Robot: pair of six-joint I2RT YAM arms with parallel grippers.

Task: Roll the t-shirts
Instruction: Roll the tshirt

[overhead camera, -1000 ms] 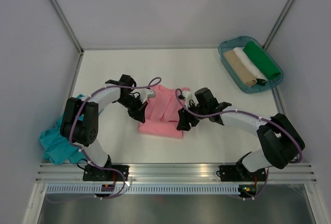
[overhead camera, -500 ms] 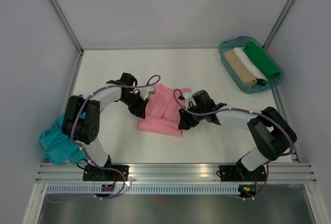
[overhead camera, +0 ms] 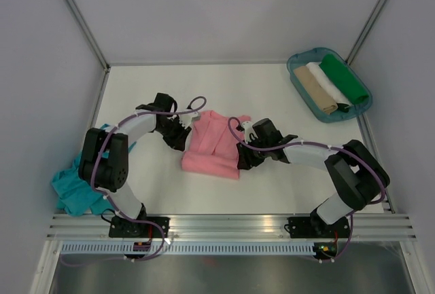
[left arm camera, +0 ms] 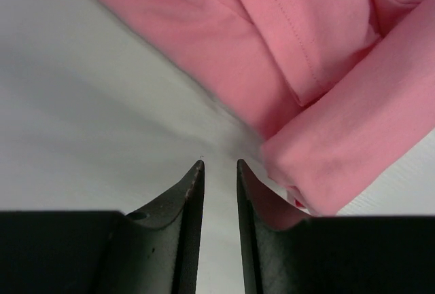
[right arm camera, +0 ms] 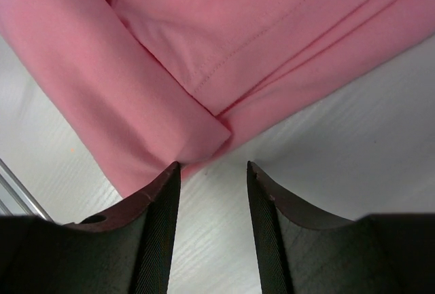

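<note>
The salmon pink t-shirt (overhead camera: 212, 146) lies folded into a narrow strip at the table's middle, with its near end rolled up a little. My left gripper (overhead camera: 182, 138) is at the shirt's left edge, narrowly open and empty, with only table between its fingers (left arm camera: 219, 166); the shirt's rolled end (left arm camera: 340, 151) lies just to its right. My right gripper (overhead camera: 242, 159) is open at the shirt's near right corner (right arm camera: 213, 166), and its left finger touches the fold (right arm camera: 170, 124). The teal blue t-shirt (overhead camera: 77, 184) lies crumpled at the left edge.
A teal plastic tray (overhead camera: 304, 52) at the back right holds a beige roll (overhead camera: 315, 90), a white roll (overhead camera: 327, 82) and a green roll (overhead camera: 344, 79). White walls enclose the table. A metal rail runs along the near edge.
My left gripper has drawn back to the left, off the pink shirt's upper left part. My right gripper has shifted slightly against the shirt's near right corner.
</note>
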